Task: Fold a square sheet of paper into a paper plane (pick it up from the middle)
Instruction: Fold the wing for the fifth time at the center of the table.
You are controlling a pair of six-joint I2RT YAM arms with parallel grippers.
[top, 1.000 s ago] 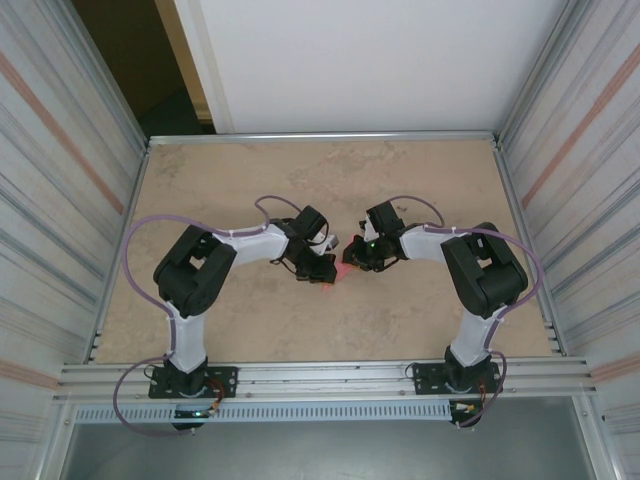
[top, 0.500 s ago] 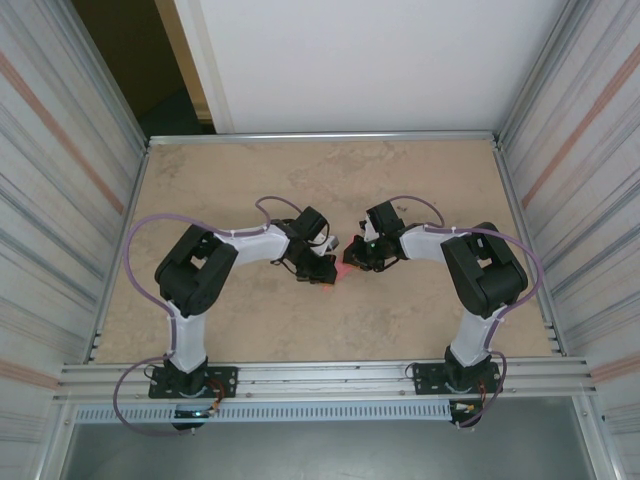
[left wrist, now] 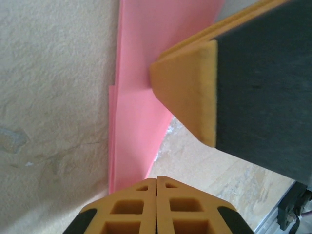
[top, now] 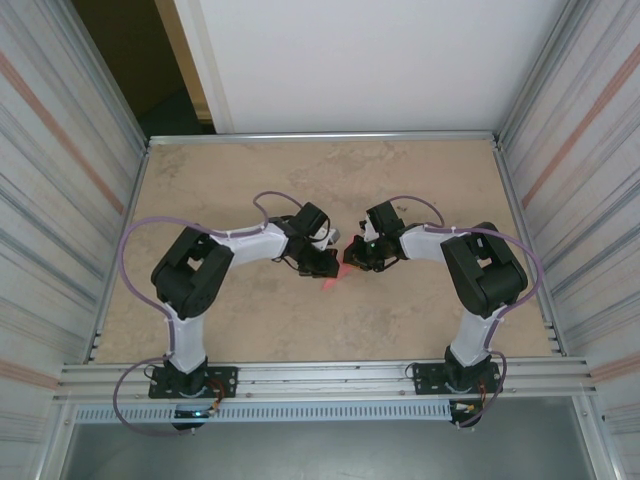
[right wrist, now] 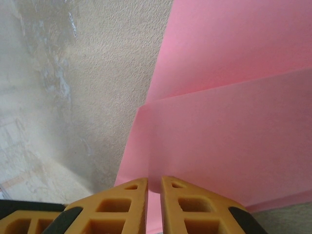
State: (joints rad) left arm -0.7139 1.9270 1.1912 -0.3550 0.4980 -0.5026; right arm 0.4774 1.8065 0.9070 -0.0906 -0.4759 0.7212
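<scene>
The square sheet of paper (top: 330,284) is pink and lies folded on the table between my two grippers. In the left wrist view it is a narrow creased strip (left wrist: 136,87) tapering toward my left gripper (left wrist: 156,179), whose fingers are shut together beside its end with no paper showing between them. A right finger (left wrist: 187,92) rests its tip on the strip. In the right wrist view a folded flap (right wrist: 229,136) overlaps the sheet, and my right gripper (right wrist: 154,179) stands over its edge with only a narrow gap between the jaws. From above, the left gripper (top: 325,268) and the right gripper (top: 352,262) nearly touch.
The beige stone-patterned table (top: 250,180) is bounded by metal rails and ribbed side walls. Both arms reach in from the near edge with their elbows out to the sides.
The left arm has shifted slightly, nudging its gripper a little toward the right gripper. The right arm and the paper have hardly moved.
</scene>
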